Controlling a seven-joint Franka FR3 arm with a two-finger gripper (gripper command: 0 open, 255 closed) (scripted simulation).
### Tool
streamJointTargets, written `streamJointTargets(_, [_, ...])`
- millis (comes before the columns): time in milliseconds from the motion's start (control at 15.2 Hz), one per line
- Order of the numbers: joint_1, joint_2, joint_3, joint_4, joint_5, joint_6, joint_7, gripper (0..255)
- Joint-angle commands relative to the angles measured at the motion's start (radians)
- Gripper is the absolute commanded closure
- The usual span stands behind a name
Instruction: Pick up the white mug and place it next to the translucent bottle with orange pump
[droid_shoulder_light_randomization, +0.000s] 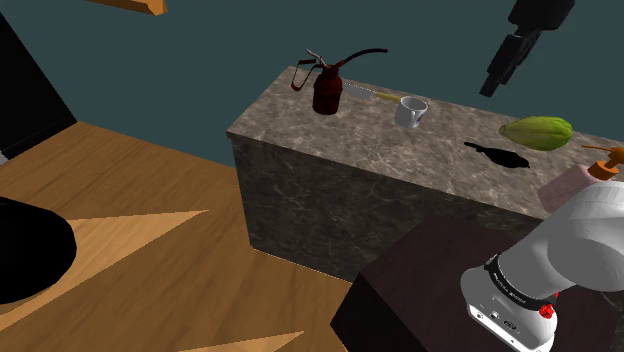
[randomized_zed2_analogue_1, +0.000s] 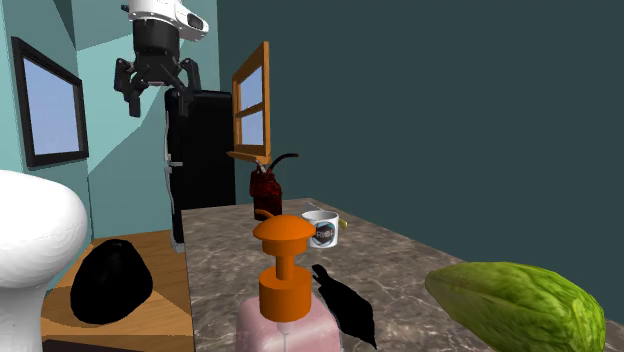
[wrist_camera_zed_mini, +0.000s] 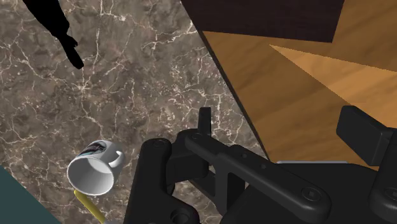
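Our claw (randomized_zed2_analogue_1: 158, 90) hangs wide open, high above the counter (droid_shoulder_light_randomization: 330, 140). We see the mug (droid_shoulder_light_randomization: 410, 111) upright at ten o'clock from the bottle (droid_shoulder_light_randomization: 578, 182) in the shoulder view, well apart.

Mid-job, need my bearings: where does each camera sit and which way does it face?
Shoulder: beside and behind the stand, looking down across the counter; arm and gripper show.
Second exterior: low at the counter's end behind the bottle, facing the mug, with the gripper high above.
Wrist: on the hand, looking down at counter and mug; open fingers show.
All three share the mug.
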Motion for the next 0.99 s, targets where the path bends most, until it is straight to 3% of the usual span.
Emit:
streamJointTargets(0, [0.0,0.0,0.0,0.0,0.0,0.0,0.0,0])
streamJointTargets(924, [-0.038,0.352,-0.222,0.034,-0.081,0.326,-0.234,0])
